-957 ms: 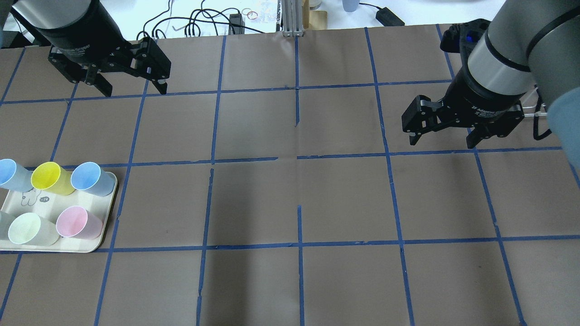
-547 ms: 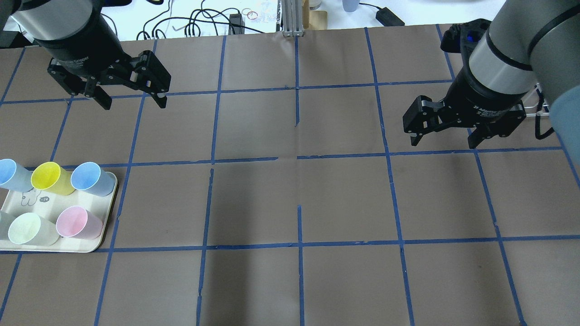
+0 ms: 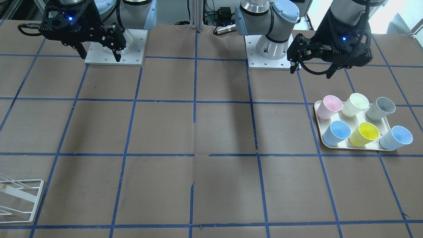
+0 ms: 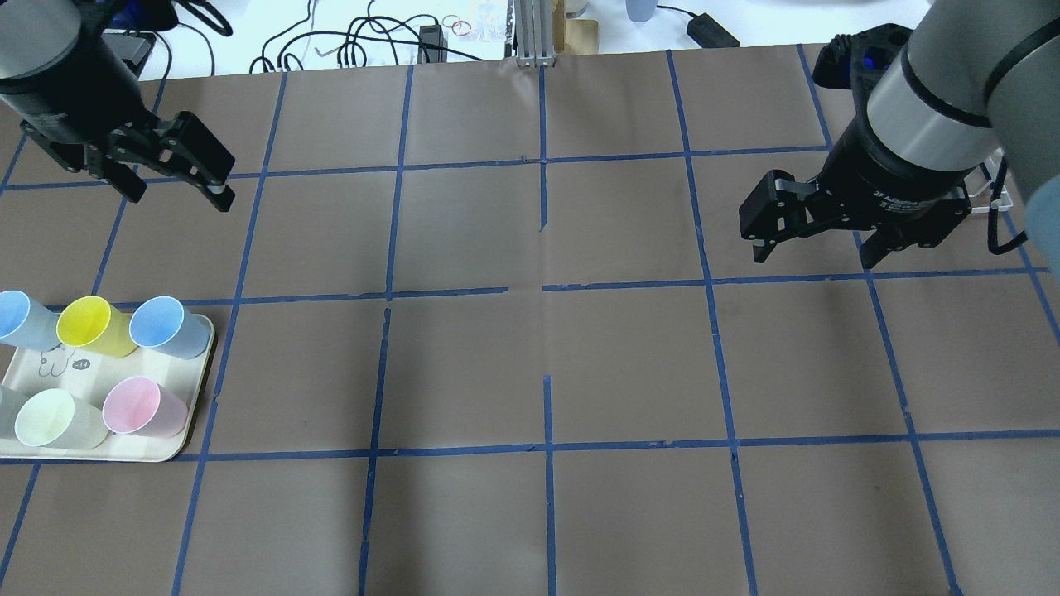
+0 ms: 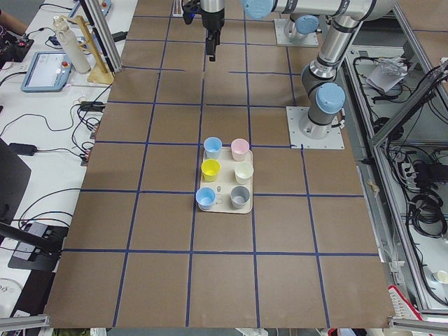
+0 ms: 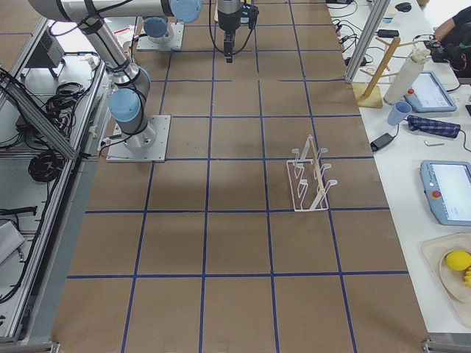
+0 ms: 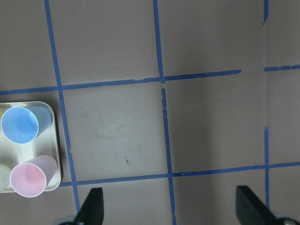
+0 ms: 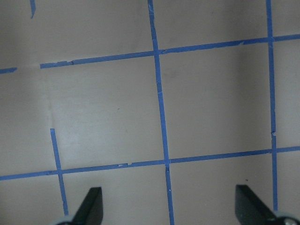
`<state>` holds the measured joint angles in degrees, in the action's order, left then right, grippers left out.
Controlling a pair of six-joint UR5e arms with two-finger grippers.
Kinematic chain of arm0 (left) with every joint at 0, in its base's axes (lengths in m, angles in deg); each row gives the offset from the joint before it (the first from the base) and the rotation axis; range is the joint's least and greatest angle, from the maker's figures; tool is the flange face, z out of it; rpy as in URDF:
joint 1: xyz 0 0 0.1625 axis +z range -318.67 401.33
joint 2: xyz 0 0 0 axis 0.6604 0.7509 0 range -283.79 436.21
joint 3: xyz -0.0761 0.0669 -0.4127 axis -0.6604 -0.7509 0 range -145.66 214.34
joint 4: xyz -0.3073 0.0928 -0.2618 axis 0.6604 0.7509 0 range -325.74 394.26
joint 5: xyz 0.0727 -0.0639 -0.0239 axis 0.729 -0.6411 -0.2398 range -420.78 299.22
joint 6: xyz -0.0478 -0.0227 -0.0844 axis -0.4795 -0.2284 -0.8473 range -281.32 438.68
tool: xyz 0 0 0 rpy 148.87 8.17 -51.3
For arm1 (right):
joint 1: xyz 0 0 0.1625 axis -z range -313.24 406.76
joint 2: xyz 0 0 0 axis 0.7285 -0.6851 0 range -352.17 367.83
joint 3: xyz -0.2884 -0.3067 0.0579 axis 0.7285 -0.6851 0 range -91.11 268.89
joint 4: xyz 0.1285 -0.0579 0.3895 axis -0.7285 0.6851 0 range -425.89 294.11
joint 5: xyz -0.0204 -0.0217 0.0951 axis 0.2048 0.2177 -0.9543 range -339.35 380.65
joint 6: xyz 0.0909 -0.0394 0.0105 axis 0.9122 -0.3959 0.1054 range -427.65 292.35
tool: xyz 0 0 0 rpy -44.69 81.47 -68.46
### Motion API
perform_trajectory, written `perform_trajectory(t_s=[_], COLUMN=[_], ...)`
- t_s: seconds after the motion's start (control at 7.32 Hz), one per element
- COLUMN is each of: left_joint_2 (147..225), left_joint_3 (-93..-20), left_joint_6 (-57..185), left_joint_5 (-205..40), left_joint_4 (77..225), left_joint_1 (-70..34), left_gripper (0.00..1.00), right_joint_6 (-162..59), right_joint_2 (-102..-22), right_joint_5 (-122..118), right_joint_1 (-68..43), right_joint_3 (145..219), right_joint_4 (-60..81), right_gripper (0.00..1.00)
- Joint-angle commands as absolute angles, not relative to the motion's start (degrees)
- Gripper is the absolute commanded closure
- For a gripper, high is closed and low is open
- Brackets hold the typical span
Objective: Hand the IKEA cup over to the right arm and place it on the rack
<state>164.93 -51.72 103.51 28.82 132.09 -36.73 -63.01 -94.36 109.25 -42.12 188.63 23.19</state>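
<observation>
Two look-alike blue cups stand on a cream tray (image 4: 195, 414): one (image 4: 166, 324) at its right end, one (image 4: 20, 318) at its left end. I cannot tell which is the IKEA cup. They also show in the front view, the first cup (image 3: 339, 132) and the second (image 3: 397, 137). My left gripper (image 4: 178, 197) is open and empty, in the air beyond the tray. Its wrist view shows the nearer blue cup (image 7: 21, 125) at the left. My right gripper (image 4: 813, 258) is open and empty over the table's right side. The white wire rack (image 6: 309, 180) stands near the right end.
Yellow (image 4: 89, 324), pink (image 4: 139, 406) and pale green (image 4: 51, 418) cups share the tray, and a grey cup (image 3: 381, 108) shows in the front view. The rack's corner (image 3: 19, 198) shows at the front view's lower left. Cables lie past the table's far edge.
My left gripper has moved to the left in the overhead view and slightly toward the tray, still open. My right gripper has barely shifted and stays open.
</observation>
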Motion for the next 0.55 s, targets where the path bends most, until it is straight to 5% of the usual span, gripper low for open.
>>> perform_trajectory(t_s=[0.0,0.41], left_joint_2=[168.3,172.53], left_joint_3=[-52.06,-61.34], left_joint_6=[120.53,133.07], left_joint_5=[28.78,29.57], left_joint_4=[131.29,114.95], left_joint_1=[-28.58,-21.52], left_gripper=[0.0,0.0], right_joint_6=[-62.73,-62.9], right_joint_2=[-94.21,-94.3], right_joint_5=[109.6,110.03], right_joint_1=[-42.1,-42.1], right_joint_3=[188.91,189.0], right_joint_4=[23.32,22.53], right_gripper=[0.0,0.0])
